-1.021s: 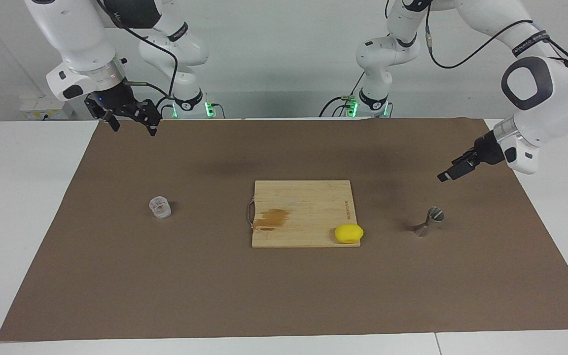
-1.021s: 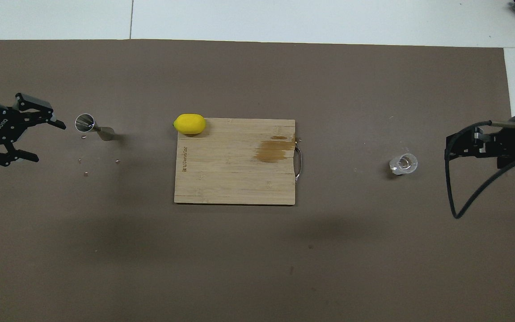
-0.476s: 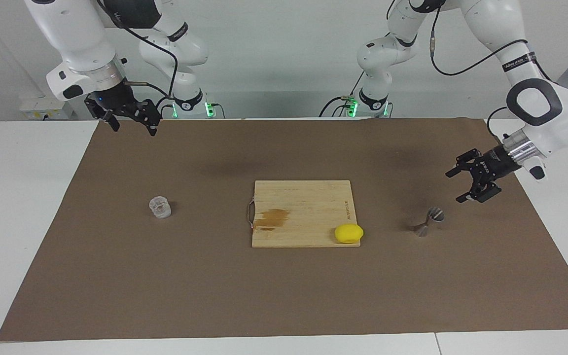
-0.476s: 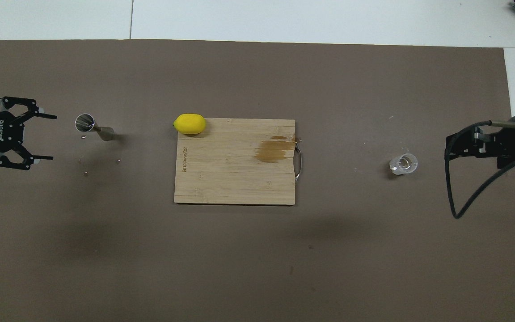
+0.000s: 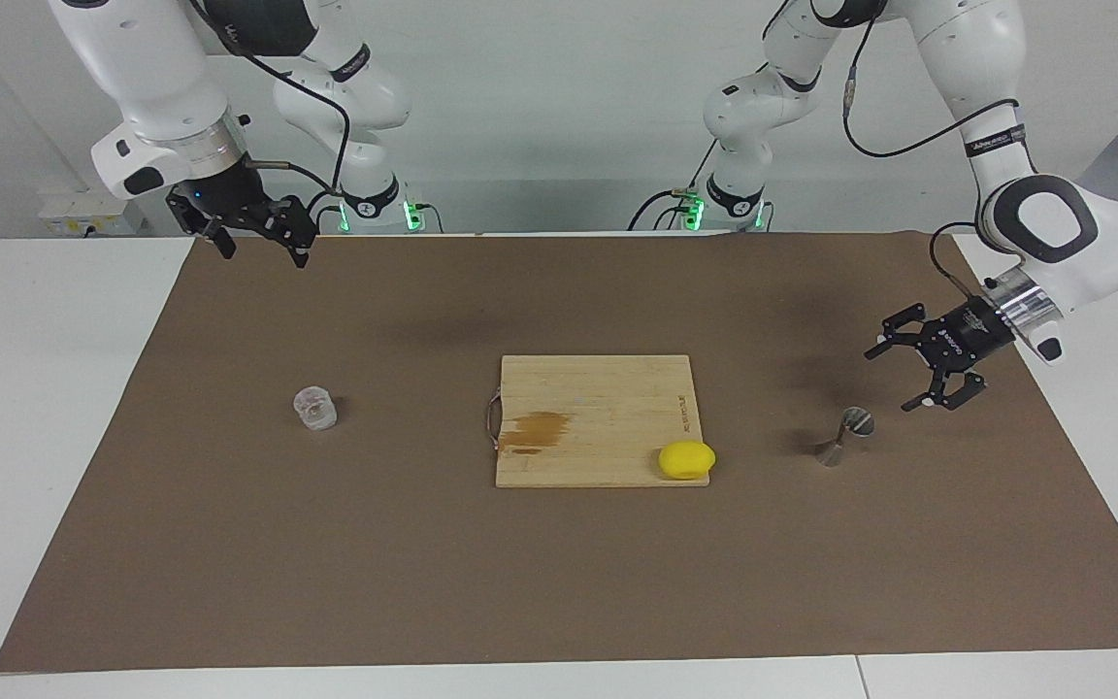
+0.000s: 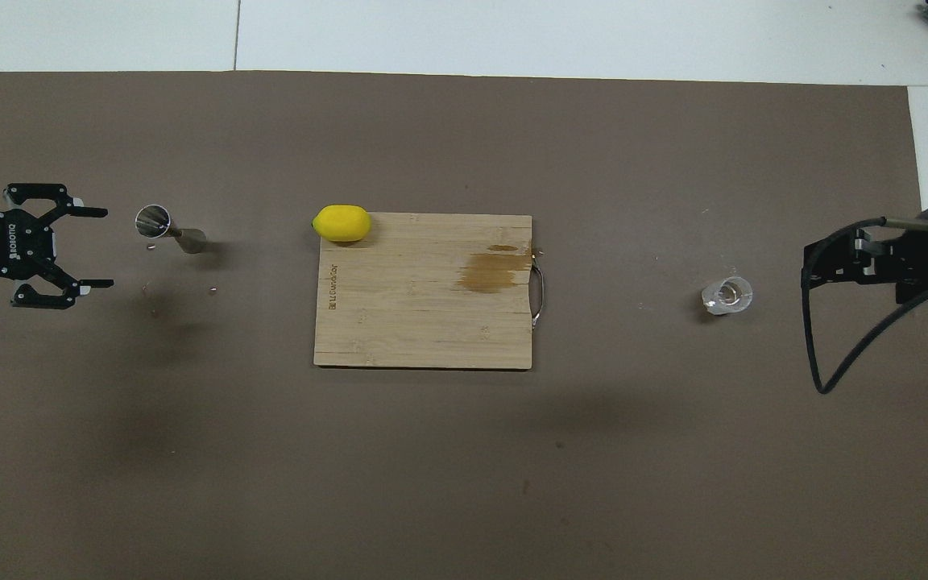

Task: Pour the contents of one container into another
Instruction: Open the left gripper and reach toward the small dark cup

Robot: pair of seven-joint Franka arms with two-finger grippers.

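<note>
We see only the gripper ends of both arms from overhead; the rest of each arm is cut off at the view's sides. The right gripper hangs high over the middle of the bench's side at the right arm's end, well away from the robots' edge. It waits there, holding nothing; its fingers stand wide apart, though from above a black cable and the wrist hide most of it.

The left gripper is up over the brown mat close to the bench edge at the left arm's end. Its fingers are spread wide, empty and touching nothing, pointing along the bench toward the jigger.

The jigger stands just beside the left gripper, apart from it: grey steel, two cones joined at a narrow waist. It looks tilted, its round open mouth turned toward the left arm's edge. A few tiny specks lie on the mat next to it; we cannot make out what they are.

In the middle of the bench lies a wooden cutting board with a brown stain and a metal handle. A yellow lemon rests on its corner farthest from the robots, toward the left arm's end.

The glass tumbler stands upright toward the right arm's end, well apart from the board: small, squat, clear, cloudy-whitish. Its contents are hard to read.
</note>
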